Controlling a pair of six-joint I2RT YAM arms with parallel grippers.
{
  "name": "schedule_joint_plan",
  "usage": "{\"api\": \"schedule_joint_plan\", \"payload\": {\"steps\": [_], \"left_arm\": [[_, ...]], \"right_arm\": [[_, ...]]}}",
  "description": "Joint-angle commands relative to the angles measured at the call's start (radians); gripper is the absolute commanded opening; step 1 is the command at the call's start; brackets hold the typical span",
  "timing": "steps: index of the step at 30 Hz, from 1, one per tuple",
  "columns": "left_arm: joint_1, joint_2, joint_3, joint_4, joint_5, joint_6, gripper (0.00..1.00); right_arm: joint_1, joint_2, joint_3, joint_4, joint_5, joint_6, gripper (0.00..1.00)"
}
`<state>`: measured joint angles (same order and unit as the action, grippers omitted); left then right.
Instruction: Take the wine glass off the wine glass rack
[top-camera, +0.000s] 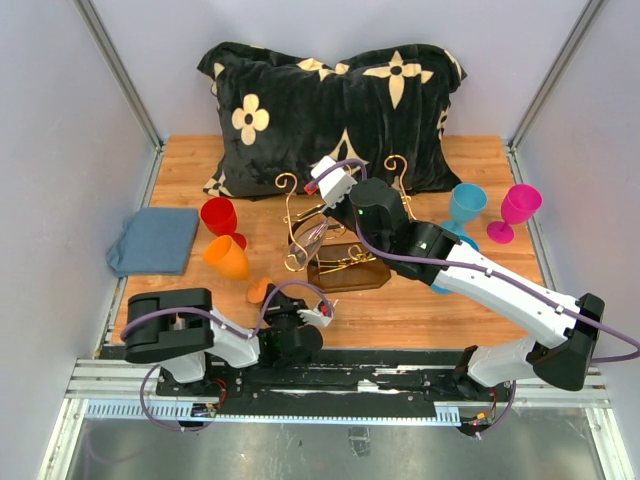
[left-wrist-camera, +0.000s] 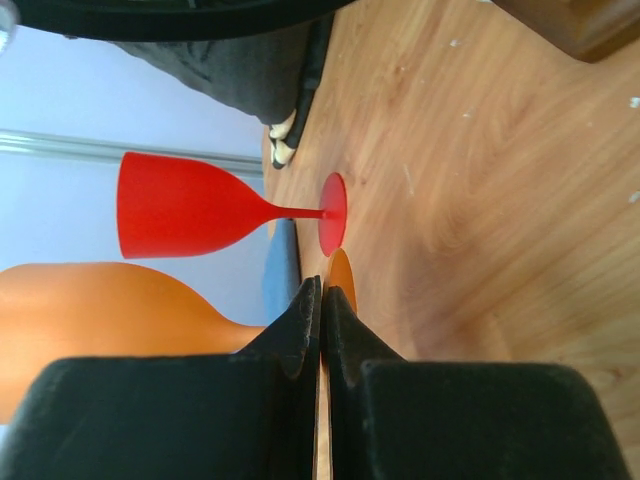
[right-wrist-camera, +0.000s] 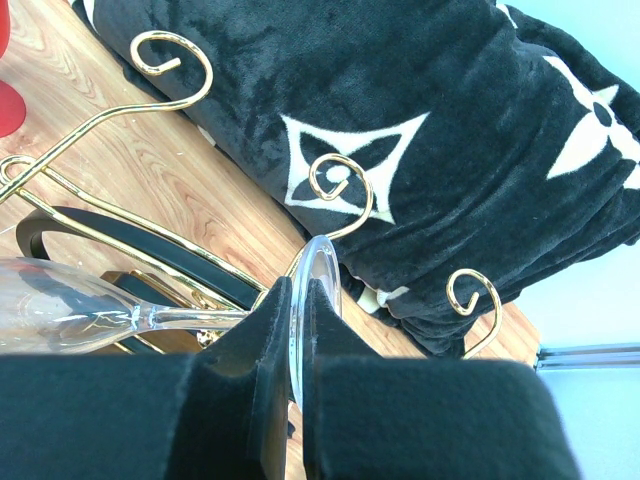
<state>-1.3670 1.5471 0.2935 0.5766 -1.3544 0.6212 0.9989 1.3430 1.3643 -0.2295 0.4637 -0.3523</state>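
The wine glass rack (top-camera: 345, 250) is a gold wire stand with curled scrolls on a dark brown base, in the middle of the table. Its scrolls (right-wrist-camera: 335, 180) and a black rail (right-wrist-camera: 150, 255) show in the right wrist view. A clear wine glass (top-camera: 310, 240) lies sideways at the rack, its bowl (right-wrist-camera: 50, 310) to the left. My right gripper (right-wrist-camera: 297, 290) is shut on the glass's round foot (right-wrist-camera: 325, 275); in the top view it (top-camera: 326, 212) is over the rack. My left gripper (left-wrist-camera: 322, 295) is shut on the foot of an orange glass, low near the table's front edge (top-camera: 318, 312).
A black flowered pillow (top-camera: 330, 110) lies behind the rack. A red glass (top-camera: 219, 215) and an orange glass (top-camera: 226, 258) stand left of it, close ahead of my left gripper (left-wrist-camera: 190, 205). A blue cloth (top-camera: 152, 240) lies far left. Blue (top-camera: 466, 205) and magenta (top-camera: 518, 205) glasses stand right.
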Motion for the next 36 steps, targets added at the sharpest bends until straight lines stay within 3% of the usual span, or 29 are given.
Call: {"api": "schedule_joint_plan", "payload": {"steps": [1, 11, 13, 17, 18, 31, 34, 36], "left_arm": [[-0.023, 0.073, -0.003, 0.107, -0.05, -0.116, 0.01], [-0.023, 0.305, 0.062, 0.266, -0.022, -0.04, 0.01], [-0.023, 0.374, 0.058, 0.439, -0.021, 0.089, 0.0], [-0.023, 0.518, 0.014, 1.078, -0.006, 0.519, 0.0], [-0.021, 0.538, 0.026, 1.109, -0.003, 0.533, 0.0], [-0.023, 0.57, 0.058, 0.965, 0.035, 0.479, 0.01], [-0.024, 0.501, 0.083, 0.682, 0.077, 0.296, 0.0], [-0.024, 0.399, 0.141, 0.226, 0.157, 0.047, 0.0]], "right_arm": [[-0.031, 0.034, -0.011, -0.05, -0.008, 0.044, 0.01], [-0.031, 0.044, -0.009, -0.054, -0.007, 0.045, 0.01], [-0.031, 0.041, -0.01, -0.056, -0.007, 0.045, 0.01], [-0.03, 0.038, -0.013, -0.054, -0.007, 0.043, 0.01], [-0.031, 0.04, -0.011, -0.054, -0.007, 0.041, 0.01], [-0.031, 0.037, 0.0, -0.063, -0.008, 0.038, 0.01], [-0.031, 0.033, -0.002, -0.063, -0.008, 0.033, 0.01], [-0.031, 0.027, -0.006, -0.06, -0.008, 0.03, 0.01]]}}
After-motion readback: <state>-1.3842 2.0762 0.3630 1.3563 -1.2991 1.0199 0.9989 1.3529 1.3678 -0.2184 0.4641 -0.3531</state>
